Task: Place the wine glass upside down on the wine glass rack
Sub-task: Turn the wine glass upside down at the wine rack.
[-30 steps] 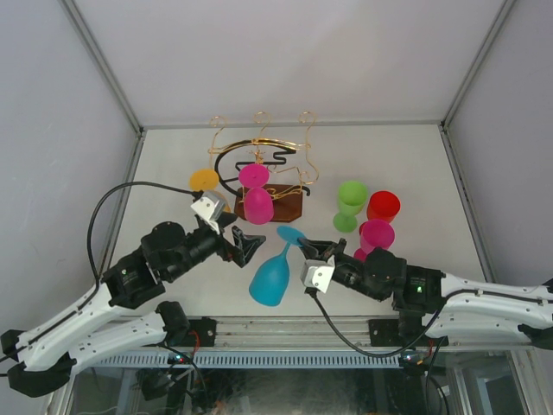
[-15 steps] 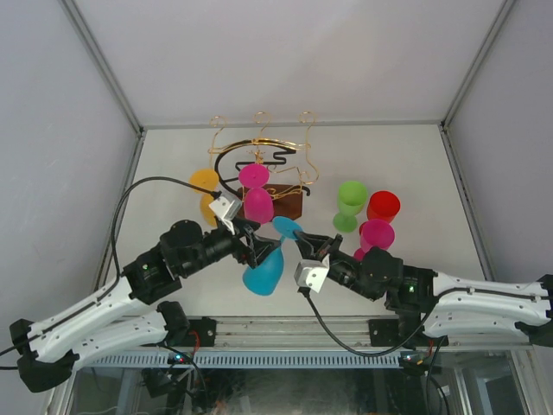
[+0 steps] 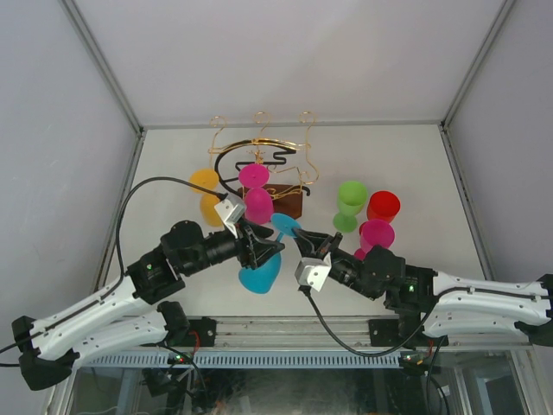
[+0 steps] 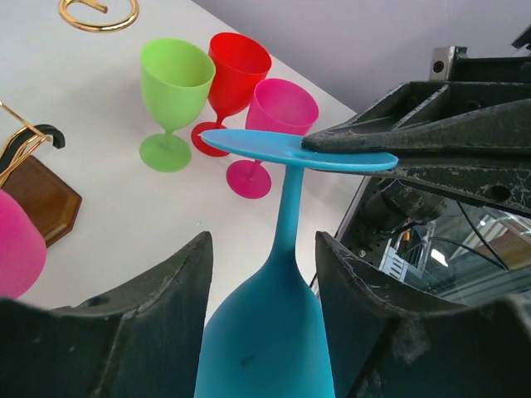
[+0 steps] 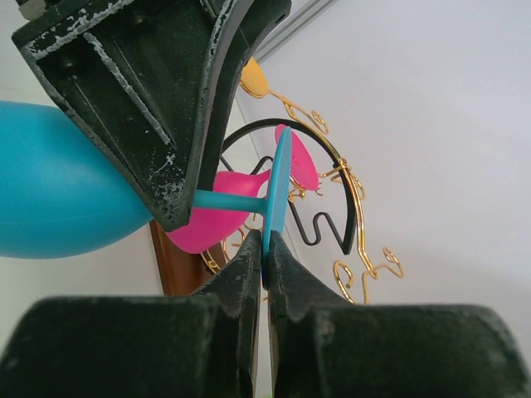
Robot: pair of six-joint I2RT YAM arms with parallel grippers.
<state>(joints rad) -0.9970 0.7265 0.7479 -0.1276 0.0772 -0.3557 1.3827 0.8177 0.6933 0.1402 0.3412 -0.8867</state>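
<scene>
The blue wine glass (image 3: pixel 259 275) hangs tilted in the air between both arms, bowl toward the near edge and foot toward the rack. My right gripper (image 3: pixel 304 242) is shut on the rim of its flat foot (image 5: pixel 277 178), pinching it edge-on. My left gripper (image 4: pixel 264 240) straddles the stem near the bowl, with both fingers still closing. The wine glass rack (image 3: pixel 268 147), gold scrolls with a black band on a brown base (image 4: pixel 41 199), stands just behind. A pink glass (image 3: pixel 257 203) hangs upside down on it.
An orange glass (image 3: pixel 206 194) sits at the rack's left side. Green (image 3: pixel 350 201), red (image 3: pixel 383 206) and pink (image 3: pixel 377 233) glasses stand upright on the right of the table, close to the right arm. White walls enclose the table on three sides.
My left gripper has moved right from beside the glass to around its stem, and its jaws have narrowed. The right gripper has lifted the glass slightly toward the rack, still holding the foot.
</scene>
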